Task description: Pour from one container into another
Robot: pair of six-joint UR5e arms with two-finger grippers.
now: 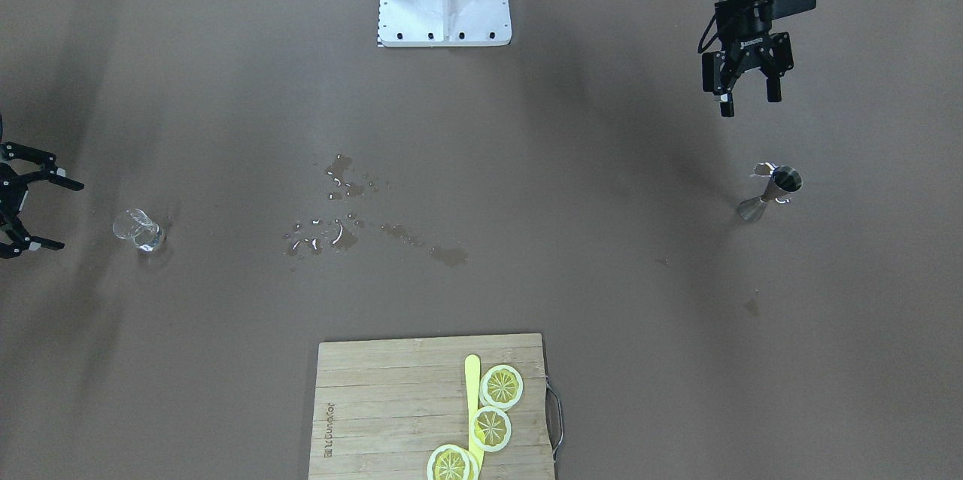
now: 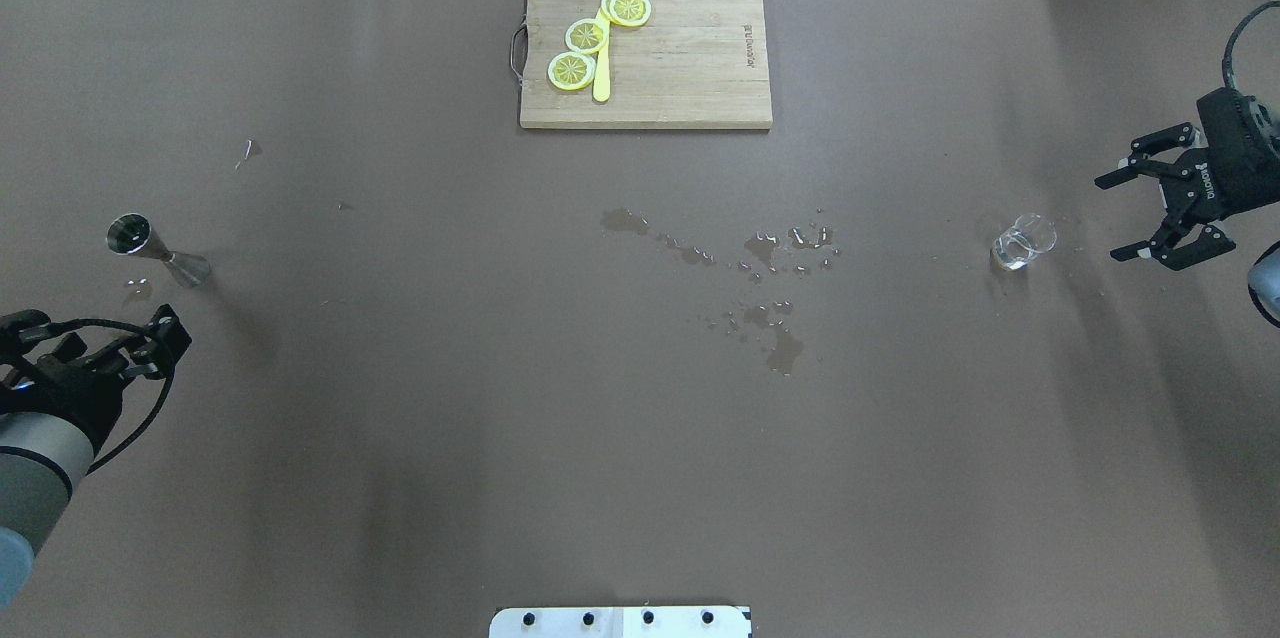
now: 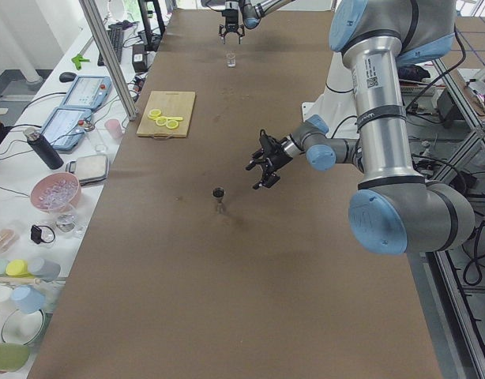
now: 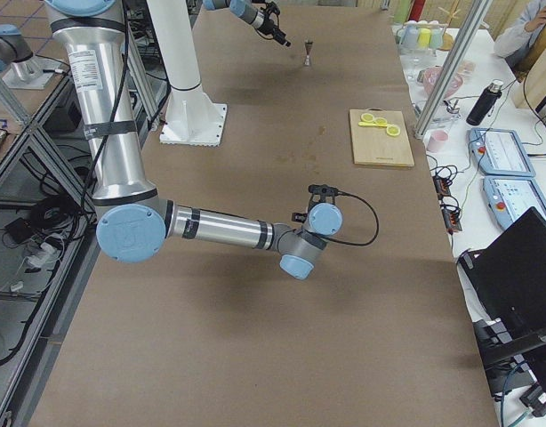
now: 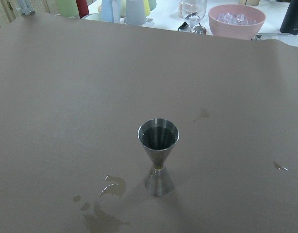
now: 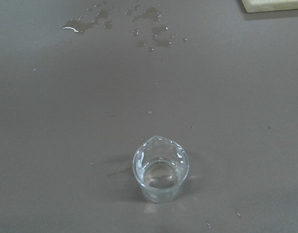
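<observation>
A steel jigger stands upright on the brown table, and the left wrist view shows liquid in its upper cup. My left gripper hovers open and empty a short way from it, on the robot's side. At the table's other end stands a small clear glass, upright, with a little clear liquid at its bottom. My right gripper is level with the glass and to its outer side, open, holding nothing and not touching it.
Spilled water spreads in patches over the table's middle. A wooden cutting board with lemon slices and a yellow knife lies at the far edge. Small wet marks lie beside the jigger.
</observation>
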